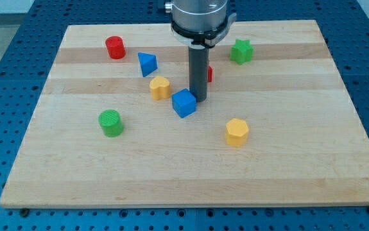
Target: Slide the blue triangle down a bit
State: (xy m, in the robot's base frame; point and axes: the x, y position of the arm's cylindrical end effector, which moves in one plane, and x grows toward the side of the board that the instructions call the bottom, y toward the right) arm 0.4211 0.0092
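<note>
The blue triangle [147, 63] lies on the wooden board [190, 167] toward the view's upper left. My tip [199, 99] rests on the board well to the right of and below the triangle. It stands just right of and above a blue cube [184, 102], close to it or touching. A yellow heart-shaped block [160, 87] lies between the triangle and the cube, just below and right of the triangle.
A red cylinder [115, 47] is at the upper left. A green cylinder [111, 122] is at the left. A yellow hexagonal block [237, 131] is at lower right. A green star [240, 51] is at upper right. A red block [210, 73] shows partly behind the rod.
</note>
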